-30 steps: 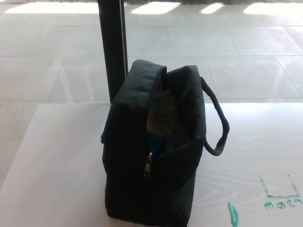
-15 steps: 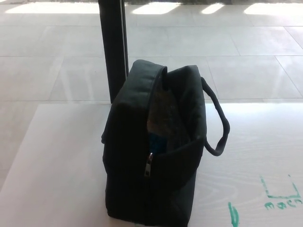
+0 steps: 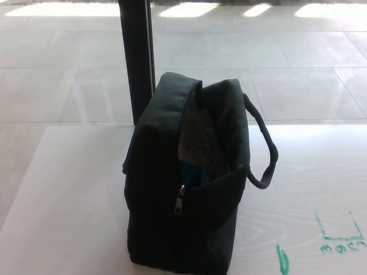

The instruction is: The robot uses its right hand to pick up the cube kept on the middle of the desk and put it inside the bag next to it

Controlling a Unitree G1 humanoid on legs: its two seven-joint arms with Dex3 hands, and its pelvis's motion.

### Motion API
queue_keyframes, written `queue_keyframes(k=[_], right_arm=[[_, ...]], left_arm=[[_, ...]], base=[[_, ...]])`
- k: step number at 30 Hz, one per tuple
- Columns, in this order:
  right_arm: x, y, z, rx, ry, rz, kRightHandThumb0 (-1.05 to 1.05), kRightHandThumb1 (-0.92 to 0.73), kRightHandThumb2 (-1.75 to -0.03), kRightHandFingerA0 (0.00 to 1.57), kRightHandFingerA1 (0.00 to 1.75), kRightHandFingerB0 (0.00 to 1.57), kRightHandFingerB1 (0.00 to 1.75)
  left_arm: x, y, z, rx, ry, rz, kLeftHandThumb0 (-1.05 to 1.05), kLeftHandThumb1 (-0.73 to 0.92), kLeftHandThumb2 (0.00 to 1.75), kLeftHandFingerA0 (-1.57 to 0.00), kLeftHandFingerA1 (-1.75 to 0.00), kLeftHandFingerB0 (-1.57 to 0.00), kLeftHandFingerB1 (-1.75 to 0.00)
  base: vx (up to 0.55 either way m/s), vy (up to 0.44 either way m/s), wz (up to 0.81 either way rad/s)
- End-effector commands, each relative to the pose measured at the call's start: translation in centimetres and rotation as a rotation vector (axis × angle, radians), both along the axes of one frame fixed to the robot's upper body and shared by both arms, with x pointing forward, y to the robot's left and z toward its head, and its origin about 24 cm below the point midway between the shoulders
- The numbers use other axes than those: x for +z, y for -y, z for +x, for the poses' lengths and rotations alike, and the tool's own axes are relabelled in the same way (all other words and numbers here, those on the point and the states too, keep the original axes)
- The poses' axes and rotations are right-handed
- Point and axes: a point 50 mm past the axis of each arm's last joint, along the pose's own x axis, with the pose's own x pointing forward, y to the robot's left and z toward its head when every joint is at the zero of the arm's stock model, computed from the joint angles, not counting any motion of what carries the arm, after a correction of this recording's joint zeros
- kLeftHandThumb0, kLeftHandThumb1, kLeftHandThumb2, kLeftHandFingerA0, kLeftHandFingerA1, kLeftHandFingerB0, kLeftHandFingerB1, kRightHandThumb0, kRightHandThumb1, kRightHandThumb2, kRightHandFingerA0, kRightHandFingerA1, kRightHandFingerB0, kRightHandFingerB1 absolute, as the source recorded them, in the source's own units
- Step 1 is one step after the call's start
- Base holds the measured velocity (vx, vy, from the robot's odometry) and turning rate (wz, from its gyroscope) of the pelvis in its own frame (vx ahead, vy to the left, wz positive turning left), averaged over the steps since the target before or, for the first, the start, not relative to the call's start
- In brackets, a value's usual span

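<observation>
A black fabric bag [image 3: 166, 195] stands upright on the white desk [image 3: 69, 195] in the head view, its top unzipped and gaping. A carry handle [image 3: 265, 150] loops out on its right side and a metal zip pull [image 3: 181, 200] hangs at the front. Inside the opening, low down, a small patch of blue-teal [image 3: 188, 172] shows; I cannot tell whether it is the cube. No cube lies on the visible desk. Neither of my hands appears in the picture.
A black upright post [image 3: 136, 57] rises behind the bag at the desk's far edge. Green marker lines and writing [image 3: 339, 236] sit on the desk at the lower right. Pale tiled floor [image 3: 258, 51] lies beyond the desk.
</observation>
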Motion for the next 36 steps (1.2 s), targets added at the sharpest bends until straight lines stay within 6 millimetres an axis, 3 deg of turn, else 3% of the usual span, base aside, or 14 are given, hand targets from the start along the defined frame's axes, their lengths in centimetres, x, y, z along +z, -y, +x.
queue_keyframes(k=[1, 4, 5, 6, 7, 8, 12, 13, 14, 15, 36], right_arm=[[0.6, 0.58, -0.02, -0.003, 0.006, -0.003, -0.67, -0.73, -0.62, 0.13, 0.46, 0.15, 0.31], [0.61, 0.5, 0.01, -0.004, 0.012, -0.009, -0.67, -0.72, -0.62, 0.15, 0.46, 0.16, 0.32], [0.48, 0.4, -0.2, 0.0, 0.008, -0.014, -0.69, -0.73, -0.61, 0.15, 0.47, 0.16, 0.32], [0.56, 0.42, -0.18, 0.004, -0.001, -0.013, -0.7, -0.74, -0.61, 0.14, 0.46, 0.15, 0.32], [0.57, 0.42, -0.17, 0.001, 0.009, -0.004, -0.68, -0.73, -0.61, 0.15, 0.46, 0.16, 0.31], [0.54, 0.41, -0.16, -0.002, 0.009, -0.005, -0.68, -0.73, -0.61, 0.15, 0.46, 0.16, 0.31], [0.53, 0.38, -0.13, 0.005, 0.003, -0.01, -0.67, -0.73, -0.62, 0.14, 0.47, 0.15, 0.32], [0.55, 0.36, -0.14, 0.004, 0.0, -0.01, -0.67, -0.73, -0.63, 0.14, 0.45, 0.15, 0.31], [0.65, 0.33, 0.07, 0.003, 0.009, -0.005, -0.66, -0.72, -0.62, 0.13, 0.46, 0.15, 0.32], [0.72, 0.29, 0.43, -0.001, 0.025, 0.002, -0.65, -0.71, -0.62, 0.14, 0.46, 0.17, 0.31], [0.37, 0.2, 0.36, -0.006, 0.005, 0.011, -0.63, -0.72, -0.62, 0.15, 0.44, 0.17, 0.3]], left_arm=[[0.51, -0.48, -0.06, -0.021, -0.004, 0.027, -0.72, 0.47, 0.83, -0.15, -0.55, -0.23, -0.51], [0.5, -0.52, -0.04, -0.002, 0.003, 0.009, -0.71, 0.46, 0.81, -0.14, -0.55, -0.22, -0.51], [0.61, -0.61, 0.01, -0.009, -0.002, 0.017, -0.69, 0.61, 0.57, -0.16, -0.51, -0.28, -0.44], [0.49, -0.64, 0.03, -0.005, -0.005, 0.025, -0.69, 0.6, 0.58, -0.16, -0.51, -0.28, -0.44], [0.53, -0.66, 0.0, -0.022, -0.006, 0.03, -0.72, 0.48, 0.81, -0.17, -0.56, -0.23, -0.51], [0.53, -0.66, 0.0, -0.023, -0.004, 0.029, -0.71, 0.48, 0.82, -0.15, -0.56, -0.23, -0.52], [0.61, -0.66, -0.01, -0.002, -0.001, 0.013, -0.71, 0.46, 0.82, -0.15, -0.56, -0.23, -0.51], [0.57, -0.7, -0.03, -0.004, -0.003, 0.016, -0.68, 0.6, 0.57, -0.17, -0.52, -0.28, -0.44], [0.63, -0.69, 0.16, -0.004, 0.002, 0.019, -0.71, 0.48, 0.78, -0.19, -0.56, -0.24, -0.51], [0.75, -0.66, 0.4, -0.003, 0.009, 0.018, -0.73, 0.45, 0.81, -0.16, -0.56, -0.23, -0.51], [0.97, -0.84, 0.25, -0.022, 0.008, 0.029, -0.73, 0.47, 0.83, -0.16, -0.56, -0.24, -0.52]], base=[[0.0, 0.0, 0.0], [0.0, 0.0, 0.0], [0.0, 0.0, 0.0], [0.0, 0.0, 0.0], [0.0, 0.0, 0.0], [0.0, 0.0, 0.0], [0.0, 0.0, 0.0], [0.0, 0.0, 0.0], [0.0, 0.0, 0.0], [0.0, 0.0, 0.0], [0.0, 0.0, 0.0]])
